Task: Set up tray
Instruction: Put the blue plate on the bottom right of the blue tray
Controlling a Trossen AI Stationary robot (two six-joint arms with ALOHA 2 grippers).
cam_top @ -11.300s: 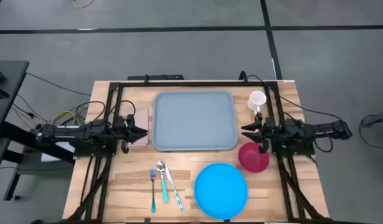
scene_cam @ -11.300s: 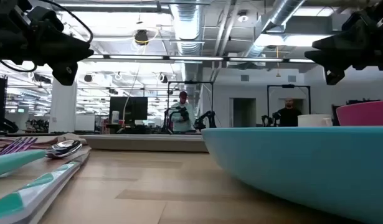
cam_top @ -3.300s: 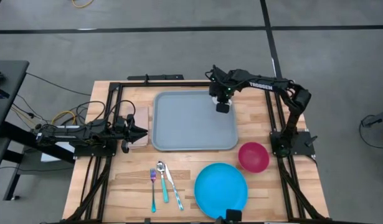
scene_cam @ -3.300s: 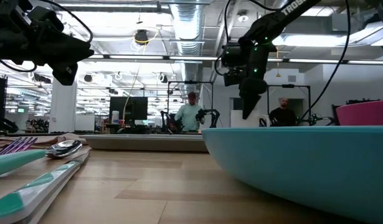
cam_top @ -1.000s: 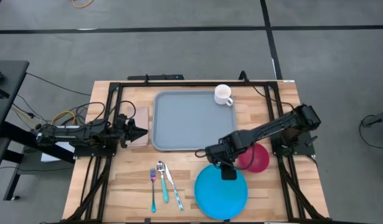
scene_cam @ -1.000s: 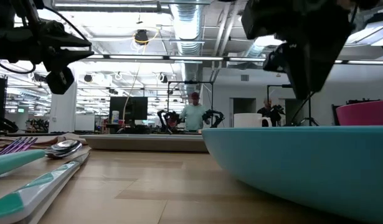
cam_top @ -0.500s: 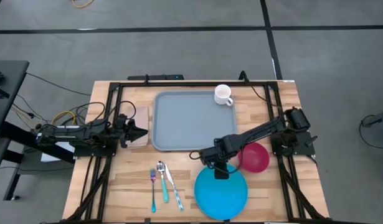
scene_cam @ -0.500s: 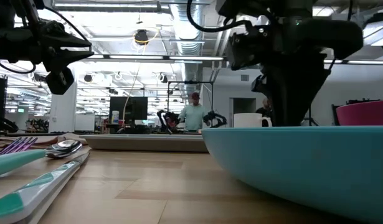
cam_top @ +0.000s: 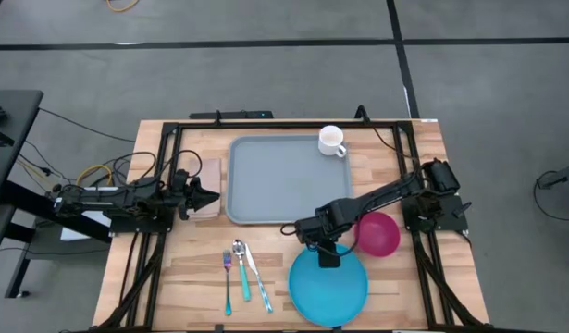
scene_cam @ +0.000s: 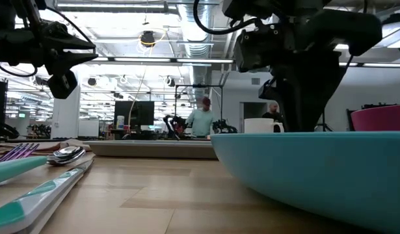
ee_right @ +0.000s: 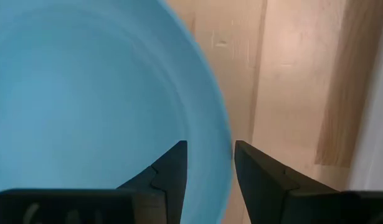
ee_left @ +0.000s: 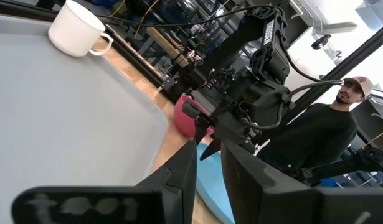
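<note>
The grey-blue tray lies flat at mid-table, also in the left wrist view. A white mug stands on its far right corner. The round blue plate sits on the table near the near edge. My right gripper points down over the plate's far rim, open, one finger over the plate's inside and the other over the wood outside. My left gripper waits at the tray's left edge, open by a narrow gap. My right gripper comes from above with its open fingers on either side of the blue plate's far rim. I cannot tell whether either finger touches the rim. The plate lies flat on the table.
A pink bowl stands right beside the plate, close to my right arm. A fork, spoon and knife lie left of the plate. A folded pinkish-beige napkin lies under my left gripper. A person stands beyond the table's right side.
My right gripper has moved a little toward the table's left and come down onto the far rim of the blue plate, then held still. The plate and tray have stayed where they were, but the mug has moved from the table onto the tray.
</note>
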